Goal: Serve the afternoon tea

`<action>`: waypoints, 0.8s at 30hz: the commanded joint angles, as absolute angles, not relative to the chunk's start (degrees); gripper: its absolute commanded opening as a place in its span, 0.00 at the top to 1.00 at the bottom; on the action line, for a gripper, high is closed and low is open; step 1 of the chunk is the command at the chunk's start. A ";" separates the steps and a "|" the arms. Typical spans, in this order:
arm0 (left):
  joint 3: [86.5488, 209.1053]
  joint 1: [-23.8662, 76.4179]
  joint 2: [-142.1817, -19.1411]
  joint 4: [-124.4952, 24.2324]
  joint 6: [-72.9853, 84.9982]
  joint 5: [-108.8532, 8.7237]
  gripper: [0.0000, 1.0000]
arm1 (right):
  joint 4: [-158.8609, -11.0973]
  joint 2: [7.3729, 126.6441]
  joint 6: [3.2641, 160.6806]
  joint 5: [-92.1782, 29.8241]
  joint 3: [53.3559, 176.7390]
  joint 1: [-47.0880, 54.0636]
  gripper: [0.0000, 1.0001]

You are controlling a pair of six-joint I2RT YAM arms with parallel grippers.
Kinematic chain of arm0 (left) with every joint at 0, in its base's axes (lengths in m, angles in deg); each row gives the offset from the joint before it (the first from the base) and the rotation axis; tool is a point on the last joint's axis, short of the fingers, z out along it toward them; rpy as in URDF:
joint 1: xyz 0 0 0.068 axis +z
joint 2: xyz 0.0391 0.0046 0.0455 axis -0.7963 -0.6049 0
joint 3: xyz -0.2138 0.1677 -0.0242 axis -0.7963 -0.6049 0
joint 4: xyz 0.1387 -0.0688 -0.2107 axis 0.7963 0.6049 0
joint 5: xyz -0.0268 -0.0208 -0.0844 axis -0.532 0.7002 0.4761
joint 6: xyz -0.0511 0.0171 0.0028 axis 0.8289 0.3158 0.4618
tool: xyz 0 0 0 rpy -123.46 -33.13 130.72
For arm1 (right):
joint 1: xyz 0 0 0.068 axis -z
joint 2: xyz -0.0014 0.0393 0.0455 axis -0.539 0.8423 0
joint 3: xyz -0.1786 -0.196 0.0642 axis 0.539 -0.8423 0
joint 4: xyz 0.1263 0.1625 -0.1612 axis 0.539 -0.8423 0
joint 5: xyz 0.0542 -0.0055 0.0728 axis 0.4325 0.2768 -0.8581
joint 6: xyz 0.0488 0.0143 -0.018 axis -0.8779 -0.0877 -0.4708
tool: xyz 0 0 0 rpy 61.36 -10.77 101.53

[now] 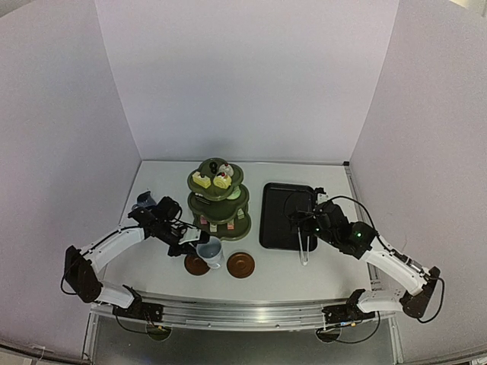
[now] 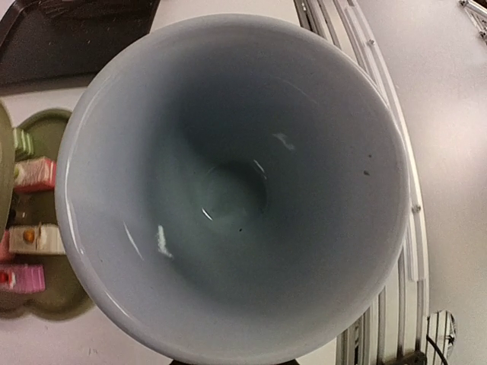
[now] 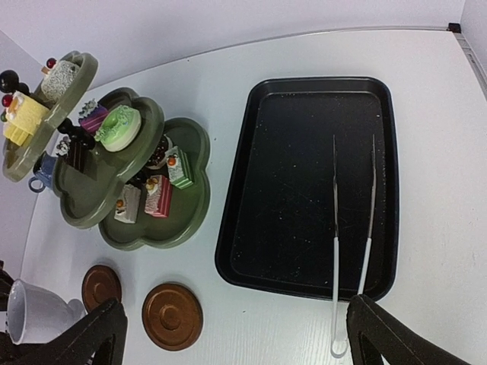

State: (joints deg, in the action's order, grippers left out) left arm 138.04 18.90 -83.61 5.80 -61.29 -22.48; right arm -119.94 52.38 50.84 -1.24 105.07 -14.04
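Left gripper (image 1: 193,242): closed, by the look of things, on a pale flared ceramic mug (image 2: 228,190); fingers hidden behind the bowl, so judged from the mug's tilt clear of the table. Just below and nearer the bases, a round dark brown saucer (image 1: 196,265), probably the landing spot. Beside that, a second round brown saucer (image 1: 240,265), bare. Beyond the gripper, a dark green three-tier scalloped stand (image 3: 194,217) stocked with small colourful cakes (image 3: 158,196). Right gripper (image 3: 236,304): fingers spread wide, holding nothing, hovering over long metal tongs (image 3: 335,228) laid in a black rectangular tray (image 3: 289,190), joined end overhanging the near rim, handy for a pickup.
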 commanded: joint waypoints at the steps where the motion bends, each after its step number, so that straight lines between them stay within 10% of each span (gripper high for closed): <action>1: 140.82 12.58 -90.56 -12.01 -49.39 -20.97 1.00 | -120.01 49.93 52.61 1.07 102.47 -14.23 0.02; 24: 144.38 4.72 -106.42 -20.09 -45.13 -26.77 1.00 | -120.05 46.12 52.31 -0.22 96.42 -14.19 0.02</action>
State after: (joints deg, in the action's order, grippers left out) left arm 142.44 5.06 -108.52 -18.77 -43.68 -28.60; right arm -120.44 44.83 51.77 0.30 95.17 -14.04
